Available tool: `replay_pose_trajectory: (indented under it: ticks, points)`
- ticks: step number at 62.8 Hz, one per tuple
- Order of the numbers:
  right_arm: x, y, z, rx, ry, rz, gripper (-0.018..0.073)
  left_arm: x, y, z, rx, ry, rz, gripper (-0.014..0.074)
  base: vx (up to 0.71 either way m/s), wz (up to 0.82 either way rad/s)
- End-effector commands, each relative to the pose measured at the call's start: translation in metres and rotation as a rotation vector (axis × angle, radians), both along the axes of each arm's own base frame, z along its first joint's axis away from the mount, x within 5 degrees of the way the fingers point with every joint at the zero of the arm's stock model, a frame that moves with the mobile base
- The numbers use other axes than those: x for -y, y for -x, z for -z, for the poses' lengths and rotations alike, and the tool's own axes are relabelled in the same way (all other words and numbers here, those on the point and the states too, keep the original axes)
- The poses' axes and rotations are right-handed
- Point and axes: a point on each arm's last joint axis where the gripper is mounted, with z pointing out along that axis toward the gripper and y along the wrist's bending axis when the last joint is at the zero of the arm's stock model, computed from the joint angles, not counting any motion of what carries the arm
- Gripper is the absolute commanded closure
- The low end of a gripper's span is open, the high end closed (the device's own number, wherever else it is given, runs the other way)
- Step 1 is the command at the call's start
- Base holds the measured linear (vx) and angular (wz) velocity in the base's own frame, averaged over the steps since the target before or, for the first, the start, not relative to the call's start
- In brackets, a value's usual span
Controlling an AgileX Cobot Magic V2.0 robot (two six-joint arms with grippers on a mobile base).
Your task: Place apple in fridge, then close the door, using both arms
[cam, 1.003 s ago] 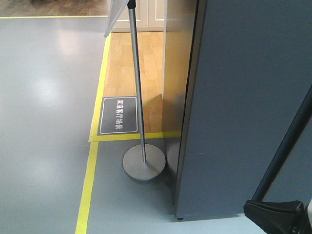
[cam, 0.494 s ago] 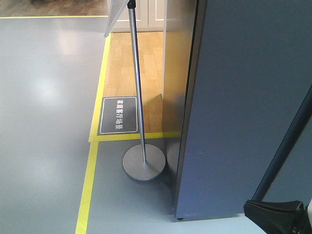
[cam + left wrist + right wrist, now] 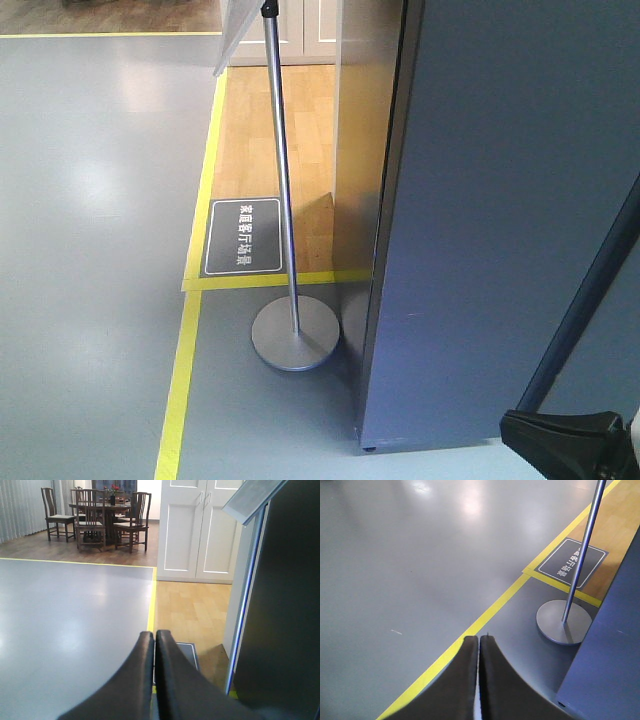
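Nothing has shifted since a second ago: the fridge [image 3: 500, 220] fills the right, its door seemingly closed, though the seam is out of view. Left gripper [image 3: 154, 639] is pressed together, empty; right gripper [image 3: 478, 642] likewise, in front of the fridge. Apple unseen.

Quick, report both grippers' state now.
Left gripper: closed, fingers together, holding nothing.
Right gripper: closed, fingers together, holding nothing.
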Motion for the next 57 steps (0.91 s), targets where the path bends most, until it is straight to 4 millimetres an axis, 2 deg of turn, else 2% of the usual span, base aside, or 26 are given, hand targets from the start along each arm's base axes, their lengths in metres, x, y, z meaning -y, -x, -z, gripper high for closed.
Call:
replay_pose_trajectory:
  ticks: [1, 57]
  points:
    - [-0.0003, -0.0028, -0.0109, 0.039, -0.034, 0.016, 0.0563, -0.0007, 0.0001, 0.0029, 0.055, 0.015, -0.009, 0.0603, 0.0, 0.0]
    - [-0.0004, -0.0024, -0.0098, 0.034, -0.032, 0.013, 0.0563, -0.0007, 0.0, 0.0025, 0.057, 0.016, -0.009, 0.0603, 0.0, 0.0]
